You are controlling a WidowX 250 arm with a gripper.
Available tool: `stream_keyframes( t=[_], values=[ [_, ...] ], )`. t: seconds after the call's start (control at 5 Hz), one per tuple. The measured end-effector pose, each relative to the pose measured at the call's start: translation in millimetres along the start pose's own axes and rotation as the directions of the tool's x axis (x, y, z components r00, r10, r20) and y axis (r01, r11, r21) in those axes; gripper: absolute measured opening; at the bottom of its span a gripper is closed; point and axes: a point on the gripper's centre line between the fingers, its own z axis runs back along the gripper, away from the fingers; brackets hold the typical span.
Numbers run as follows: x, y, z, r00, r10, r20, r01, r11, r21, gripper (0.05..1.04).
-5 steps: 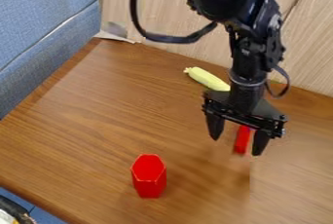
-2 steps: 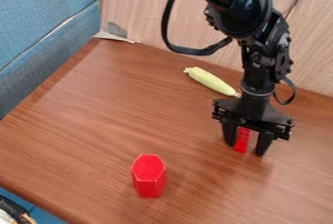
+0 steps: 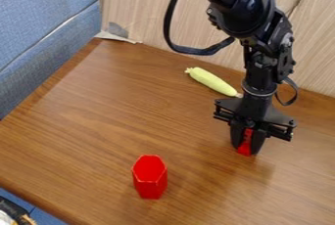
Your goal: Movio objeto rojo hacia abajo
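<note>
the gripper (image 3: pixel 246 148) is closed on the narrow red block (image 3: pixel 245 148), low at the right of the wooden table (image 3: pixel 124 114). the block looks a little skewed between the fingers, so a weak or uneven grip could let it twist or slip out once the arm pulls. dragging it while pressed on the wood could tip it. farther out, a path swinging too far left in the view could knock the red cup (image 3: pixel 150 177). compared with the earlier frame, the fingers have come in from either side to pinch the block; the arm, cup and yellow corn (image 3: pixel 211 81) sit as before.
</note>
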Motion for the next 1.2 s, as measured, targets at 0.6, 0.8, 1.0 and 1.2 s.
stream_keyframes(
  t=[0.6,0.8,1.0,1.2],
  values=[
    [-10.2,37.2,68.6,0.990,-0.117,0.082,0.119,0.993,-0.024,0.277],
    [-31.4,78.0,103.6,0.990,-0.095,0.106,0.098,0.995,-0.019,0.277],
    [-51.9,102.8,110.0,0.973,-0.227,0.046,0.225,0.973,0.046,0.277],
    [-73.5,146.2,111.2,0.974,-0.224,0.015,0.222,0.972,0.083,0.277]
  ],
)
